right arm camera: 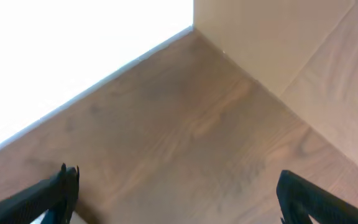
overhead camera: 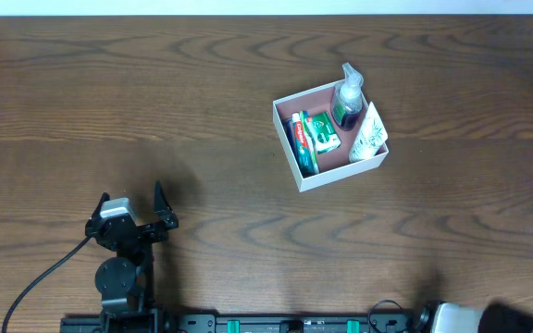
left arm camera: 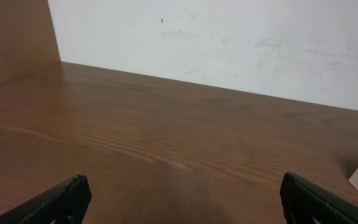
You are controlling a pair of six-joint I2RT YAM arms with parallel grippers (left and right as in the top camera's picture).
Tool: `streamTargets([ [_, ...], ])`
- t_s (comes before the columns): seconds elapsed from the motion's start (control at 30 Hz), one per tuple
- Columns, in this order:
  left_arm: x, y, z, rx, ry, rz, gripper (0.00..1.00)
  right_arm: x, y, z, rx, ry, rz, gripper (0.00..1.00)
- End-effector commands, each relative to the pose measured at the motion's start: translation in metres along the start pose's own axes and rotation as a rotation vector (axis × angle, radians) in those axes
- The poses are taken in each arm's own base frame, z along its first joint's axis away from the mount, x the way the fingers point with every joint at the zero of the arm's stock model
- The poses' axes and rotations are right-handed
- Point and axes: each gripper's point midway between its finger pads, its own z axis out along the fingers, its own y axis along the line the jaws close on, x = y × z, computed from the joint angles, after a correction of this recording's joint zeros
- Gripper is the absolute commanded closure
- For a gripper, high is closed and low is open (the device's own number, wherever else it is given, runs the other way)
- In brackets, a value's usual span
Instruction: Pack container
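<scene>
The container [overhead camera: 342, 171] is seen right of centre in the upper half of the overhead frame, set at a slant on the wood-grain counter [overhead camera: 155, 92]. Four things are held inside it. A pump bottle [overhead camera: 348, 100] with dark contents is placed in its upper right corner. A white tube [overhead camera: 370, 137] is laid along the right wall just below the bottle. A green packet [overhead camera: 321, 132] is found near the middle. A red-and-green box [overhead camera: 301, 143] is laid along the left wall, touching the packet. A strip of pink floor is left showing toward the upper left corner.

The left gripper [overhead camera: 133, 198] is seen at the lower left of the overhead frame, well apart from the container. Its jaws are released wide, with nothing held. In the left wrist view only bare counter is seen between them, with a white wall [left arm camera: 229, 43] beyond. A black cable [overhead camera: 44, 277] is trailed from the arm toward the bottom left corner.

The right gripper [right arm camera: 179, 196] is shown in its wrist view with jaws likewise released wide, over bare counter. In the overhead view only a blurred white part of the right arm [overhead camera: 452, 319] is caught at the bottom right edge.
</scene>
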Motion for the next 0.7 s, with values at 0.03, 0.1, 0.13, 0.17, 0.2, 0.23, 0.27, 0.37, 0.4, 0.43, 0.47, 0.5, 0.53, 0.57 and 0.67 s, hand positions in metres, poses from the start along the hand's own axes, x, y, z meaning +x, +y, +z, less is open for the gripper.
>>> streamTargets([
  [0.03,0.019,0.006,0.001,-0.026,0.058,-0.007,0.02,0.025,0.008,0.016,-0.065,-0.005,0.034,0.01],
  [0.1,0.019,0.006,0.001,-0.026,0.058,-0.007,0.02,0.034,0.016,0.024,-0.124,-0.049,0.043,0.01],
  [0.13,0.019,0.006,0.001,-0.027,0.058,-0.007,0.02,0.039,0.019,0.028,-0.150,-0.075,0.048,0.01],
  [0.17,0.019,0.006,0.001,-0.027,0.058,-0.007,0.02,0.043,0.021,0.032,-0.172,-0.098,0.052,0.01],
  [0.2,0.019,0.006,0.001,-0.026,0.058,-0.007,0.02,0.048,0.022,0.036,-0.189,-0.122,0.055,0.01],
  [0.23,0.019,0.006,0.001,-0.026,0.058,-0.007,0.02,0.054,0.023,0.040,-0.210,-0.149,0.059,0.01],
  [0.27,0.019,0.006,0.001,-0.027,0.058,-0.007,0.02,0.061,0.024,0.045,-0.229,-0.174,0.063,0.01],
  [0.37,0.019,0.006,0.001,-0.026,0.058,-0.007,0.02,0.083,0.028,0.055,-0.278,-0.243,0.081,0.01],
  [0.4,0.019,0.006,0.001,-0.026,0.058,-0.007,0.02,0.090,0.030,0.057,-0.295,-0.262,0.081,0.01],
  [0.43,0.019,0.006,0.001,-0.026,0.058,-0.007,0.02,0.101,0.033,0.059,-0.318,-0.287,0.079,0.01],
  [0.47,0.019,0.006,0.001,-0.027,0.058,-0.007,0.02,0.108,0.035,0.059,-0.335,-0.305,0.078,0.01],
  [0.5,0.019,0.006,0.001,-0.026,0.058,-0.007,0.02,0.116,0.036,0.059,-0.353,-0.324,0.077,0.01],
  [0.53,0.019,0.006,0.001,-0.026,0.058,-0.007,0.02,0.125,0.038,0.059,-0.375,-0.346,0.077,0.01],
  [0.57,0.019,0.006,0.001,-0.026,0.058,-0.007,0.02,0.133,0.039,0.058,-0.392,-0.364,0.076,0.01],
  [0.67,0.019,0.006,0.001,-0.027,0.058,-0.007,0.02,0.159,0.040,0.055,-0.444,-0.411,0.075,0.01],
])
